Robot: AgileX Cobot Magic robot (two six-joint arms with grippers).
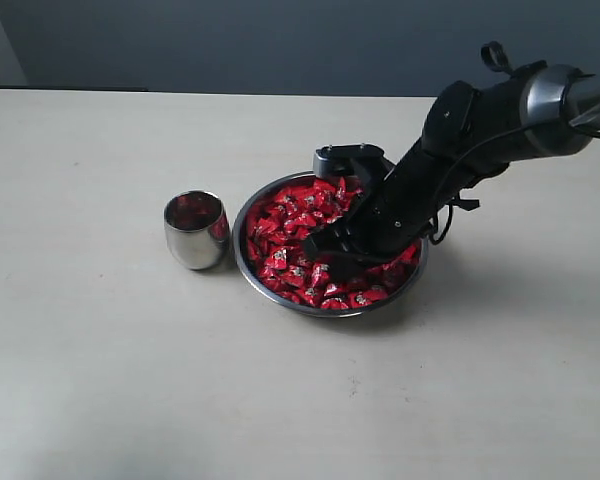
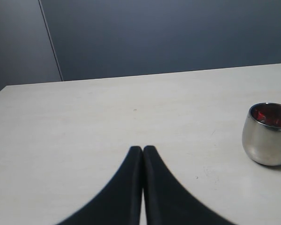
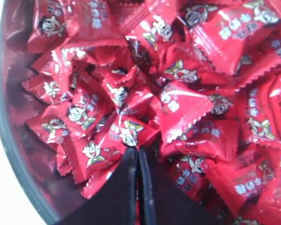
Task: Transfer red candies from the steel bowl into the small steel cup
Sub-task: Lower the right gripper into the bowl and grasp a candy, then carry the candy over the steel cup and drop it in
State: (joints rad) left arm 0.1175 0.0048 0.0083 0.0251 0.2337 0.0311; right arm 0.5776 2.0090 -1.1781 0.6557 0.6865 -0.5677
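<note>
Right jaws pressed together, tips down among candies (image 3: 126,133) in bowl (image 1: 310,313); wrapper pinched or not, we cannot tell. Best we lift slow and straight, check catch, then cross to cup (image 1: 195,230) just beside bowl on bench (image 1: 100,380). Left jaws closed, empty.

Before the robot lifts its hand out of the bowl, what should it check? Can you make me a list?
1. Right gripper closed down among the red candies: ok.
2. A candy really pinched between its jaws: cannot tell.
3. Small steel cup standing upright beside the steel bowl: ok.
4. Room left inside the cup: cannot tell, something red shows inside.
5. Left gripper shut, empty and out of the way: ok.
</note>
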